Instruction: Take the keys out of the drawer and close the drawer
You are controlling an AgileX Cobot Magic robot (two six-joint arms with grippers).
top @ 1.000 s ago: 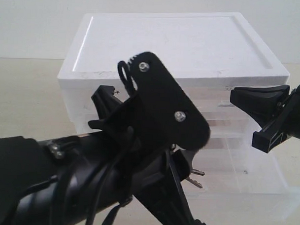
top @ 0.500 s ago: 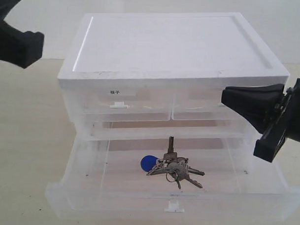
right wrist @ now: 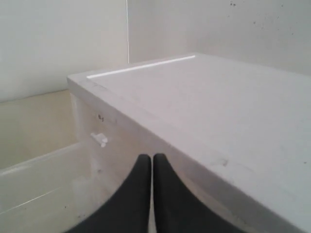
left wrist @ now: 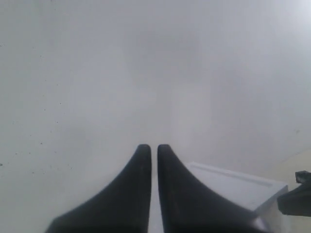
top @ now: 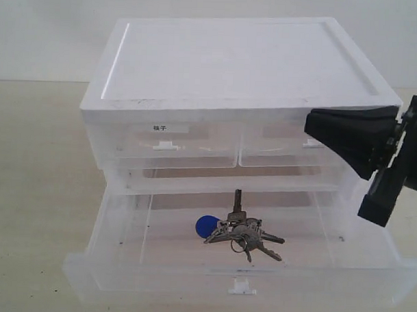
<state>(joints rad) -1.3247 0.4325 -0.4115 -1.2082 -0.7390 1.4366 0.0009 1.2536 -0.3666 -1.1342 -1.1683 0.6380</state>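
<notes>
Exterior: my right fingers, shut and empty, hover beside the unit, with the keys below them in the open drawer; left wrist: my left fingers, shut and empty, sit well apart from the keys; right wrist: pressed together at the unit's edge, they would, I judge, only shove the keys if I reached down unopened.

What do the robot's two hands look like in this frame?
Both hands are matte black. The left hand and right hand each have two smooth, curved fingers tapering to rounded tips. No markings or cables show.
</notes>
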